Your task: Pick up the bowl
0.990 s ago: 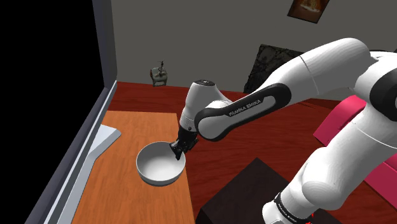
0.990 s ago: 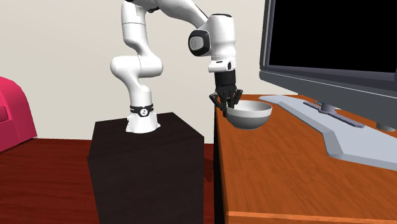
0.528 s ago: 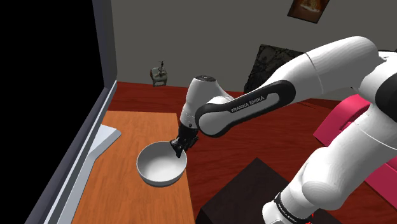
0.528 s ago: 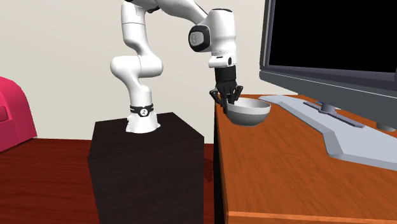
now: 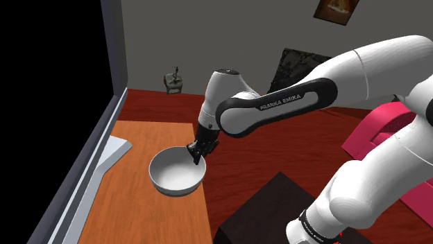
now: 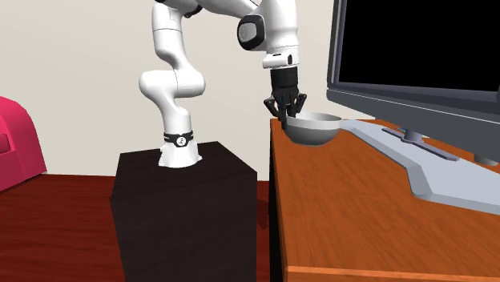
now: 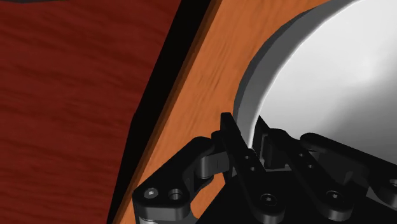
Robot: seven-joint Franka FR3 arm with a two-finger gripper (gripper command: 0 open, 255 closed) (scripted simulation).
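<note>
Up since the last second: bowl point(image 5: 177, 172) and gripper point(image 5: 198, 151) have risen together, and the bowl's underside is now clear of the desk point(image 5: 139, 215) in the second exterior view. It has also drifted slightly away from the monitor point(image 6: 417, 48).

Bowl: plain white-grey, upright, open side up, nothing in it. It hangs just over the desk's edge on the stand's side, roughly midway along that edge, and in the shoulder view its rim overhangs the edge a little.

Grasp: the gripper comes down from above onto the part of the rim nearest the stand point(image 6: 184, 208). Fingers point(image 7: 235, 143) are clenched on the rim, one inside the bowl, one outside against the wall; the wrist view shows the rim pinched between them. The rest of the bowl sticks out sideways from the hand, towards the monitor.

Arm point(image 5: 277, 111): reaches from the stand out over the desk's edge, last link near vertical above the gripper.

On the desk: the monitor along the far edge from the stand, its grey foot point(image 6: 433, 168) flat on the top, well apart from the bowl.

Around: red-brown wooden floor point(image 7: 63, 95) below the desk's edge, pink seat point(image 5: 378, 128) beyond the stand, dark patterned armchair point(image 5: 295, 66) and a small ornament point(image 5: 173, 80) by the grey wall, framed picture point(image 5: 336, 8) above.
</note>
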